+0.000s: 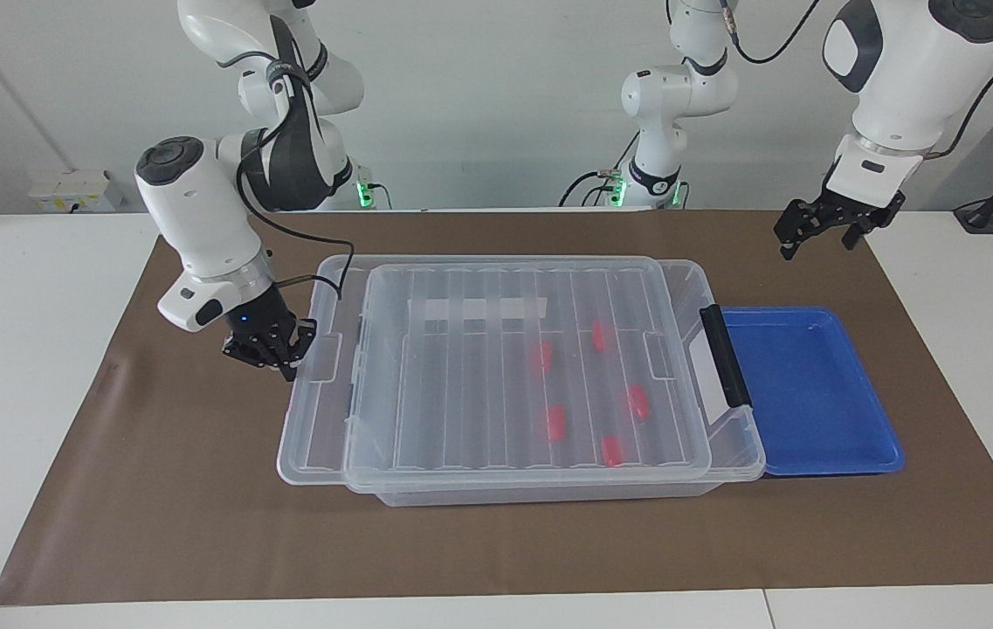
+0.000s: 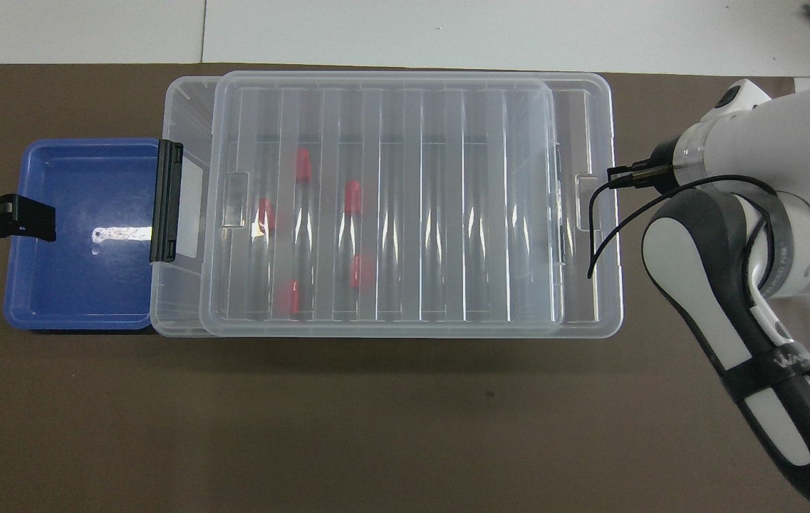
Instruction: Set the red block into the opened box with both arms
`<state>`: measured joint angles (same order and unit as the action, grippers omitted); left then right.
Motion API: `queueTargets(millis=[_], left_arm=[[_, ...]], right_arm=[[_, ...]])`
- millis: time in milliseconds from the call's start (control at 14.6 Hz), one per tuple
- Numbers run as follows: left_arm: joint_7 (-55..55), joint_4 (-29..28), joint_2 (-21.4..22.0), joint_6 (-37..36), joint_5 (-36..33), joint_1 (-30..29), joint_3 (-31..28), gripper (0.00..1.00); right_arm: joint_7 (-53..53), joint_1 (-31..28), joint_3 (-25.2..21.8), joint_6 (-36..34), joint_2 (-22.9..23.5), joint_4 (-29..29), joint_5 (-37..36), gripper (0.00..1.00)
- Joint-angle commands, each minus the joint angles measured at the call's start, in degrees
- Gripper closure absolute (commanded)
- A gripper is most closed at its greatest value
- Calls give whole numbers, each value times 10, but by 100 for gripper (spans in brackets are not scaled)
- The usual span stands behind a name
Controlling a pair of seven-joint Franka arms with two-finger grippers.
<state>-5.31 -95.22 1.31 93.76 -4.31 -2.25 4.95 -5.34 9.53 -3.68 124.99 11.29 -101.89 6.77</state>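
The clear box (image 1: 727, 454) (image 2: 177, 114) lies lengthwise on the brown mat, its black handle (image 1: 723, 354) at the left arm's end. Its ribbed clear lid (image 1: 479, 367) (image 2: 390, 199) rests on top and covers nearly all of it, overhanging a little at the right arm's end. Several red blocks (image 1: 555, 422) (image 2: 352, 197) show through the lid, on the box floor. My right gripper (image 1: 282, 349) is shut and sits low against the lid's end tab. My left gripper (image 1: 815, 247) (image 2: 27, 217) hangs open and empty, up in the air over the blue tray's outer end.
A shallow blue tray (image 1: 810, 384) (image 2: 77, 285) with nothing in it sits against the box's handle end. The brown mat (image 1: 496, 542) covers most of the white table. The right arm's forearm and black cable reach over the mat at its end of the box.
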Motion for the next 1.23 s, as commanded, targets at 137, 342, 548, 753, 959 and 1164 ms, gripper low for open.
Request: queueTargets(millis=[137, 342, 548, 753, 959, 1164], left_arm=[[7, -11, 12, 2, 24, -9, 1, 0], [7, -11, 12, 2, 25, -9, 1, 0], [5, -14, 13, 5, 33, -9, 1, 0], [5, -15, 13, 8, 40, -11, 1, 0], [4, -15, 15, 8, 47, -16, 1, 0], [2, -15, 14, 11, 48, -16, 1, 0]], right_arm=[[16, 31, 0, 11, 4, -5, 18, 100], [16, 41, 1, 11, 2, -7, 18, 100], [16, 40, 1, 10, 3, -8, 19, 100], [16, 40, 0, 3, 2, -6, 19, 100], [16, 19, -6, -3, -3, 4, 7, 0], [33, 15, -25, -57, -28, 20, -45, 0]])
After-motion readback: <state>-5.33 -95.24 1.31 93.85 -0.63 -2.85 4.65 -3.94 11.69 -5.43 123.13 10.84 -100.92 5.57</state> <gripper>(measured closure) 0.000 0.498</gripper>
